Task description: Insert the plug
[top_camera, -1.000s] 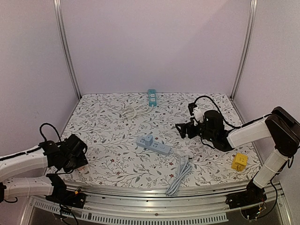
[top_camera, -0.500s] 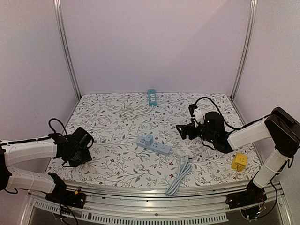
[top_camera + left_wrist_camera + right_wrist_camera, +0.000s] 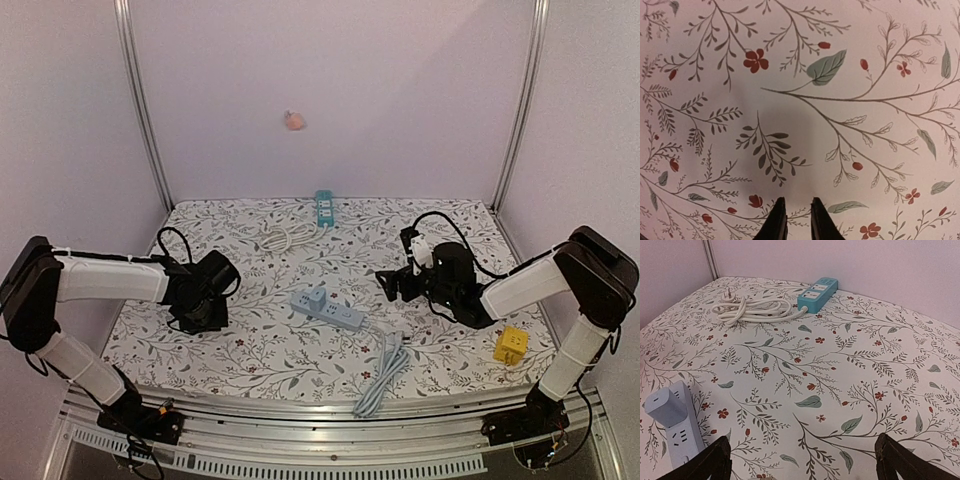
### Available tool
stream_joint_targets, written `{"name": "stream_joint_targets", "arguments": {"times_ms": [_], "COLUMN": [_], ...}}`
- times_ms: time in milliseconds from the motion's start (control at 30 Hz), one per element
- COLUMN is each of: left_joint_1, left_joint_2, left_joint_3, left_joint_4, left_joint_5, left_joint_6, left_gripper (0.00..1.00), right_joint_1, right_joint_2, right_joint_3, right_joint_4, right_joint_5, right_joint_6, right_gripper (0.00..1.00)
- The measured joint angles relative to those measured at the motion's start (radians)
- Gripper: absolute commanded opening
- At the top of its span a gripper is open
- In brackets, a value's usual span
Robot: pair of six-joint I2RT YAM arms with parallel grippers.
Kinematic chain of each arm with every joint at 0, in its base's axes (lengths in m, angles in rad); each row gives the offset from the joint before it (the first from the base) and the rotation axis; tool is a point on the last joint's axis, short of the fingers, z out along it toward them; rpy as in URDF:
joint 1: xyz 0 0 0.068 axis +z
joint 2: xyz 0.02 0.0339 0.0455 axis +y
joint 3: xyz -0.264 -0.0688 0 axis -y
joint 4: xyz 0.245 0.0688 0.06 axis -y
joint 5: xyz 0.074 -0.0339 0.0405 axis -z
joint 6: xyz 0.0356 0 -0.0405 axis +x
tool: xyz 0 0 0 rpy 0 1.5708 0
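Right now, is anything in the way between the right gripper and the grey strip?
No, nothing I can see. Only bare flowered table lies between the open right gripper and the grey strip.

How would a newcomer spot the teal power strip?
Go to the far edge of the floral-patterned table, by the back wall. The teal plastic power strip lies there near the middle, a coiled white cord beside it. The other, a pale grey-blue power strip, lies mid-table.
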Motion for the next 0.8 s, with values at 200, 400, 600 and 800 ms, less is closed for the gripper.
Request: {"name": "stream_joint_targets", "arguments": {"times_ms": [200, 400, 600, 800], "left_joint_1": [-0.026, -0.031, -0.046, -0.05], "left_joint_2": [0.022, 0.023, 0.043, 0.051], "left_joint_3": [0.034, 0.045, 0.062, 0.073], "left_joint_4": [0.019, 0.056, 0.138, 0.204], "left_joint_5": [-0.002, 0.002, 0.012, 0.024], "left_joint_6": [0.043, 0.087, 0.144, 0.212], "left_gripper": [0.57, 0.74, 0.92, 0.97], "right_joint_1": [0.0, -0.002, -0.035, -0.056], "right_joint_2": [0.002, 0.021, 0.022, 0.009], "right_joint_3": [0.0, 0.004, 0.023, 0.108], "right_joint_4": [0.002, 0.0, -0.03, -0.146], "right_joint_5": [0.003, 0.027, 0.045, 0.074], "right_joint_6": [-0.003, 0.002, 0.036, 0.076], "right_gripper": [0.99, 0.99, 0.99, 0.99]}}
